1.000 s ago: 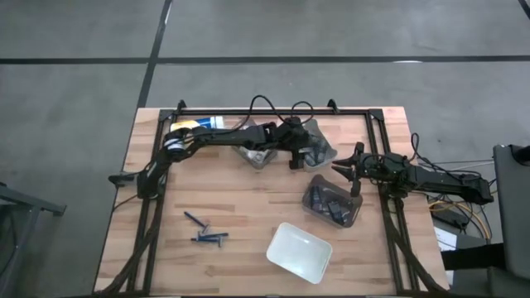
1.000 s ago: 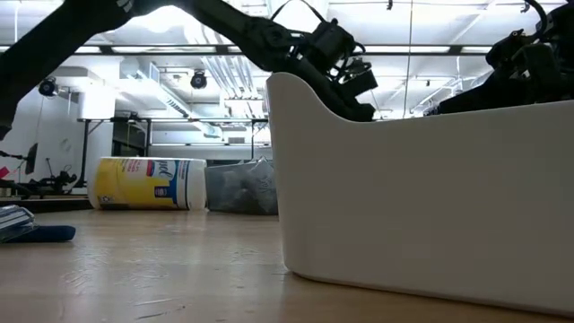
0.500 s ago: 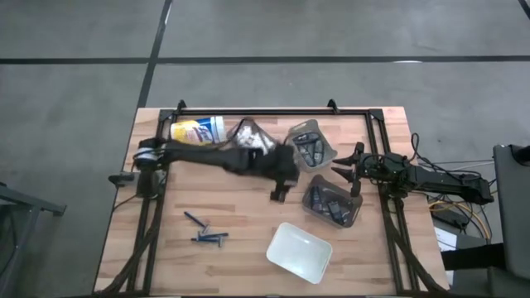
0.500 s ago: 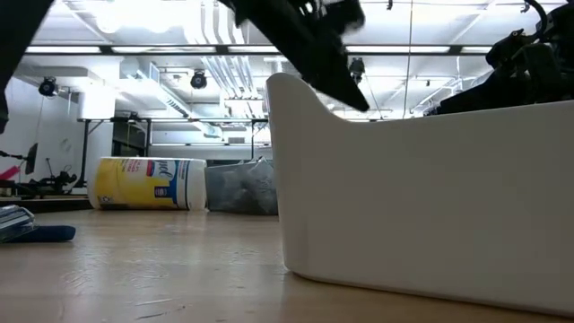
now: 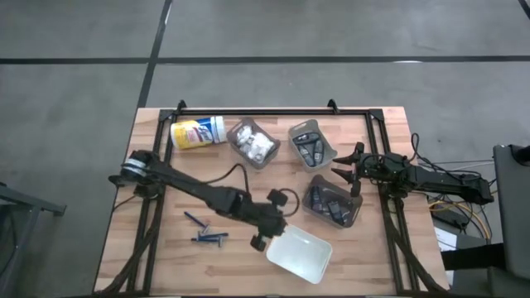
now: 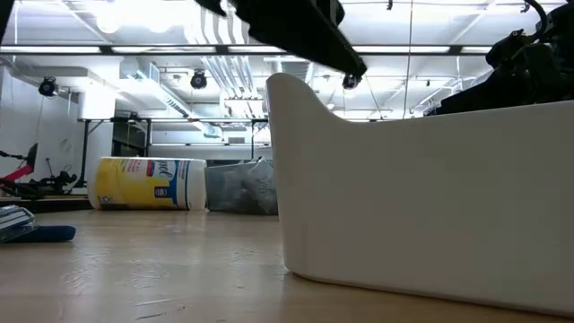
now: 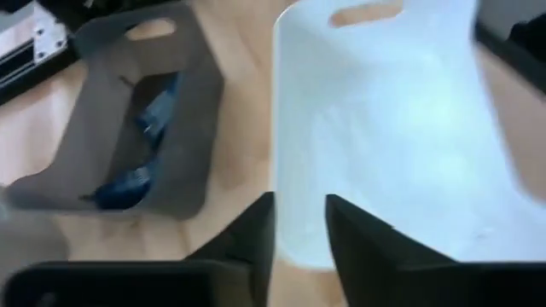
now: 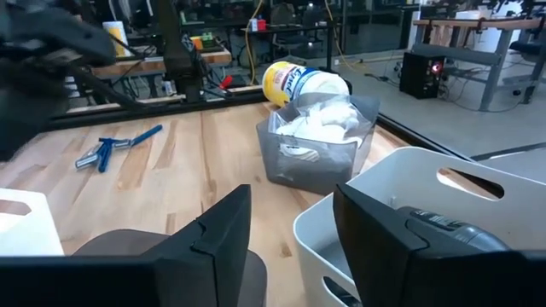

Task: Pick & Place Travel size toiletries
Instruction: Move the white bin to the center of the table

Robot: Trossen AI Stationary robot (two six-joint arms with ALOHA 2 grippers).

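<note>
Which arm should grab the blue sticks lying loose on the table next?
Left, probably. The left gripper hovers by the white bin, near the blue sticks; the right gripper waits across the table.

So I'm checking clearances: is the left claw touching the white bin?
Cannot tell. In the high view the left claw meets the white bin at its rim; the left wrist view shows no plain gap.
</note>
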